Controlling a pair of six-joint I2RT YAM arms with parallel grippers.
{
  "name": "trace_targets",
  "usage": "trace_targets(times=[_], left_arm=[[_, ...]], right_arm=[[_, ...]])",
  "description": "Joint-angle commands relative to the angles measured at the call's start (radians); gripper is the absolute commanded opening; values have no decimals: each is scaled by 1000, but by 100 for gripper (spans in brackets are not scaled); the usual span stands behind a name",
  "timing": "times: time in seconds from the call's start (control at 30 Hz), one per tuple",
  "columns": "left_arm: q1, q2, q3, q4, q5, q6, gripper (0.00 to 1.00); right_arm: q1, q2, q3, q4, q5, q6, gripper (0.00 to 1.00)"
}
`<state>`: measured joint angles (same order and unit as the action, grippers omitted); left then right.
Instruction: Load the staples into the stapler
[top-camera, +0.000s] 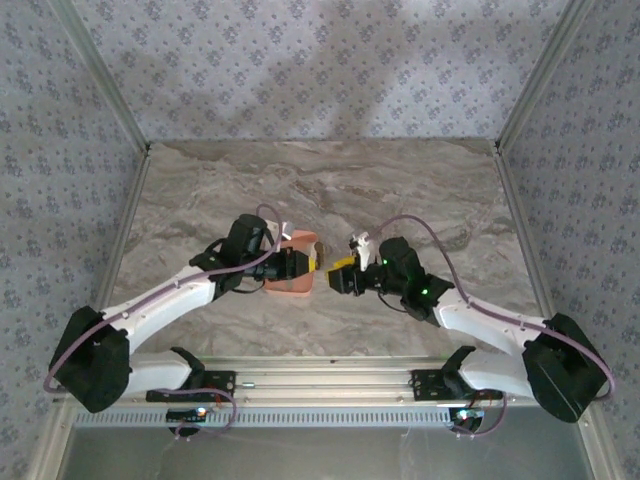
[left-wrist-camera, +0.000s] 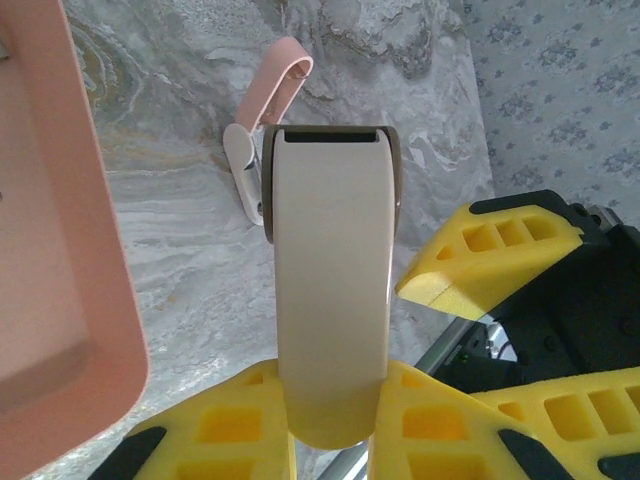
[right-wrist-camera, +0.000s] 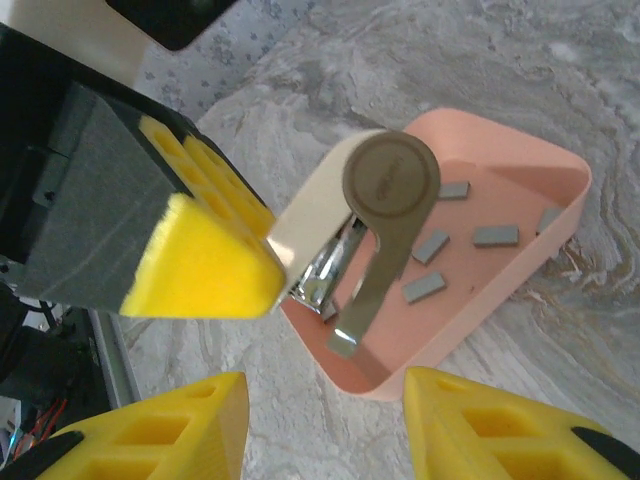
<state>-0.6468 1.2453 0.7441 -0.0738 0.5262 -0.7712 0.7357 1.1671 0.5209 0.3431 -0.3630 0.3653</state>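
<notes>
My left gripper is shut on the back end of a tan mini stapler, held above the table beside the salmon-pink tray. In the right wrist view the stapler hangs open over the tray's near corner, its brown lid swung away from the shiny metal magazine. Several small grey staples lie loose in the tray. My right gripper stands open just short of the tray, nothing between its fingers. From above, the left gripper and right gripper face each other closely.
A pink mini stapler with a white base lies on the marble table beyond the tan one. Patterned walls with metal frame posts enclose the table on three sides.
</notes>
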Motion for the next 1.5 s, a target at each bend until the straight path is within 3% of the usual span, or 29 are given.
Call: trace_targets(times=[0.0,0.63,0.83,1.07,1.17,1.3,1.47], left_arm=[[5,-1,40,57,37,-54,0],[-8,6,21,155,58,-123,0],[-17,18,22,167,72,-126,0],[-19,26,27,158,70,-122,0],[-19,26,29,144,59,-111,0],[-18,26,37,118,43,-91,4],[-18,22,46,83,18,-65,19]], right_arm=[[7,23,-5,92,-13,2,44],[9,102,-18,204,46,9,27],[6,124,-12,238,55,4,25],[7,125,-26,268,65,0,2],[8,121,-24,252,64,-8,0],[11,115,-21,225,68,-14,0],[13,109,-19,206,70,-17,0]])
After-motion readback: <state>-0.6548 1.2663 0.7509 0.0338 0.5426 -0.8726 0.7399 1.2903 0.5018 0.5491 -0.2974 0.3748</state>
